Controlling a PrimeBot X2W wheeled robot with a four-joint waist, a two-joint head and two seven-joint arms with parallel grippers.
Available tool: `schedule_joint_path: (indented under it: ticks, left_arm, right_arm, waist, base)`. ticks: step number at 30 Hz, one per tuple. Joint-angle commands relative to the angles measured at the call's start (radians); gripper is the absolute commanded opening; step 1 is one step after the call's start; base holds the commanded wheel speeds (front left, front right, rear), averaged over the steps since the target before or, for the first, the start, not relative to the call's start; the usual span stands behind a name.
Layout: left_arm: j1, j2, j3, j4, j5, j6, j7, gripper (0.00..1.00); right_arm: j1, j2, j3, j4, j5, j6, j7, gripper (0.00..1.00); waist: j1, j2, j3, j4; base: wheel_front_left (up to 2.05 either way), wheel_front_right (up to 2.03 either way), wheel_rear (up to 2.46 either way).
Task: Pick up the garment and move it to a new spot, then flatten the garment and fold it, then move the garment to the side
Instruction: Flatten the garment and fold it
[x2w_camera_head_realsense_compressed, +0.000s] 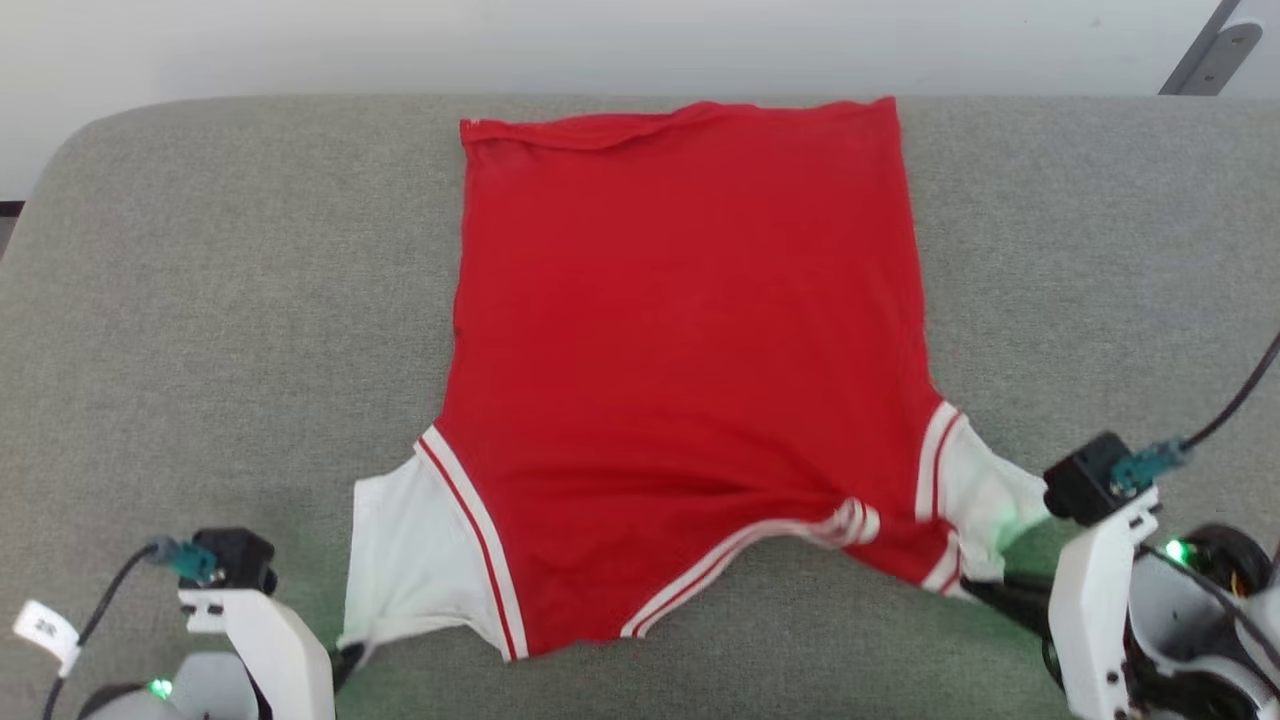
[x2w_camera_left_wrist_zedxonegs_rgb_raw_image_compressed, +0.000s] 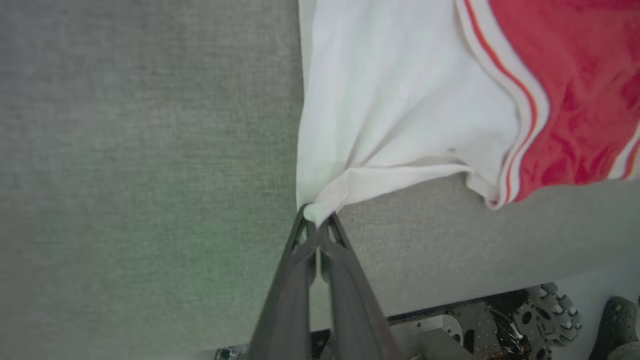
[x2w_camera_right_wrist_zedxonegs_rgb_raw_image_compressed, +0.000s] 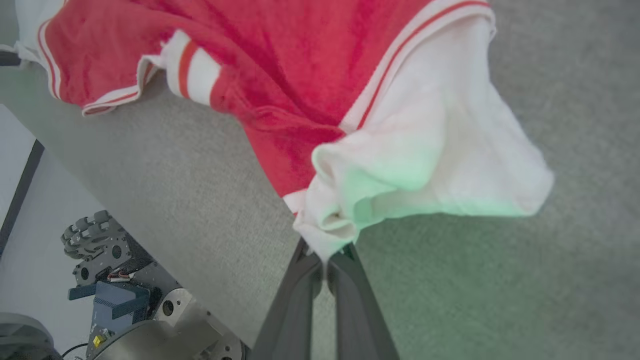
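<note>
Dark and pinched tight, the left gripper (x2w_camera_left_wrist_zedxonegs_rgb_raw_image_compressed: 317, 227) has the corner of one white sleeve nipped between its tips, and the right gripper (x2w_camera_right_wrist_zedxonegs_rgb_raw_image_compressed: 325, 256) is likewise closed on the bunched edge of the other sleeve. Held this way, the garment (x2w_camera_head_realsense_compressed: 680, 330) lies spread on the grey fabric surface (x2w_camera_head_realsense_compressed: 200, 300), neckline nearest the robot, probably so it can be drawn taut and flattened. It shows no print; a white tag (x2w_camera_head_realsense_compressed: 45, 630) on the left arm's cable bears marks too small to read.

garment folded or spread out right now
Spread: the garment lies open on the grey surface, hem farthest, a white sleeve out at each side.
</note>
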Motion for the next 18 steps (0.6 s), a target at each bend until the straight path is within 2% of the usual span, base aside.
schedule_joint_path:
  ticks: [1,7,11,12,13,14,18]
  left_arm:
    - [0.029,0.003,-0.001,-0.017,-0.016,0.018,0.003,0.00]
    - [0.090,0.011,-0.010,-0.048,-0.042,0.058,0.004,0.00]
    - [0.101,-0.006,-0.006,-0.054,-0.048,0.052,-0.012,0.00]
    - [0.099,-0.008,-0.004,-0.052,-0.046,0.051,-0.016,0.00]
    - [0.094,-0.014,0.000,-0.051,-0.046,0.050,-0.020,0.00]
    - [0.087,-0.016,0.004,-0.049,-0.044,0.051,-0.028,0.00]
    - [0.058,-0.019,0.022,-0.051,-0.037,0.052,-0.043,0.00]
  right_arm:
    - [0.039,-0.012,-0.012,-0.022,0.015,0.000,0.029,0.00]
    - [0.141,-0.032,-0.050,-0.090,0.033,0.000,0.105,0.00]
    - [0.176,-0.006,-0.094,-0.092,-0.005,0.000,0.105,0.00]
    - [0.178,0.003,-0.109,-0.086,-0.022,0.000,0.099,0.31]
    - [0.179,0.015,-0.124,-0.082,-0.037,0.000,0.096,0.80]
    - [0.180,0.027,-0.139,-0.080,-0.050,0.000,0.102,1.00]
    - [0.175,0.059,-0.207,-0.125,-0.087,0.000,0.151,1.00]
  waist:
    - [0.0000,-0.0001,0.003,0.001]
    - [0.0000,-0.0001,0.019,0.003]
    - [0.0000,-0.0001,0.032,0.005]
    - [0.0000,-0.0001,0.035,0.004]
    - [0.0000,-0.0001,0.039,0.004]
    - [0.0000,-0.0001,0.042,0.004]
    - [0.0000,-0.0001,0.057,0.001]
  base:
    - [0.00,0.00,0.00]
    - [0.00,0.00,0.00]
    - [0.00,0.00,0.00]
    - [0.00,0.00,0.00]
    - [0.00,0.00,0.00]
    - [0.00,0.00,0.00]
    - [0.00,0.00,0.00]
